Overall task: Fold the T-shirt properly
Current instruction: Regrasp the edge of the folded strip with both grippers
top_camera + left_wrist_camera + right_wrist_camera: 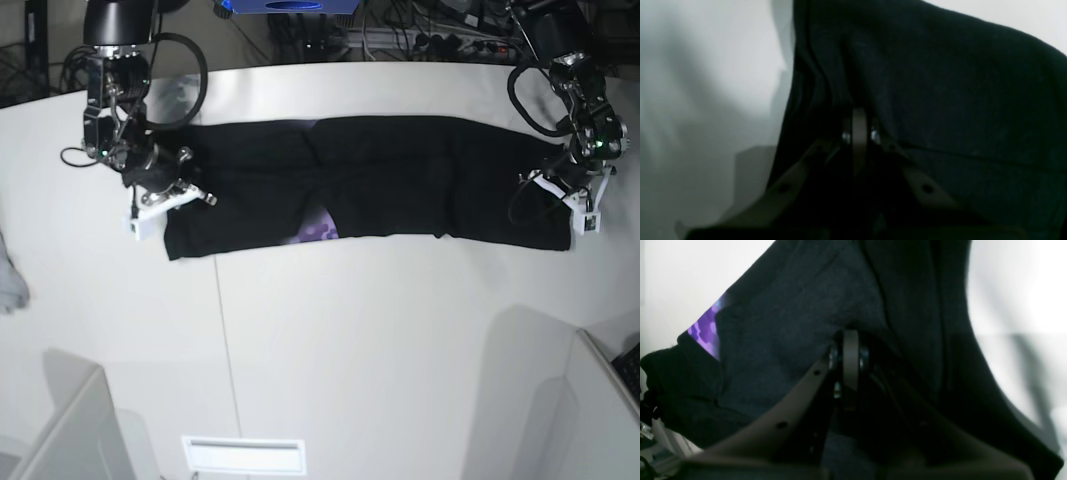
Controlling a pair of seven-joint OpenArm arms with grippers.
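T-shirt [400, 180]: black, stretched in a long band near table [350, 330] far edge. My left gripper [858, 133] and right gripper [850, 353]: jaws clamped on its ends.

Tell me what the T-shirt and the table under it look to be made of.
T-shirt: soft knit cloth, likely cotton jersey, matte black; it creases and drapes where each hand pinches it, and a fine weave shows up close. A glossy purple print peeks out at a fold.
Table: smooth, hard, white, faintly shiny; probably laminate or painted board, with a thin seam running through it.
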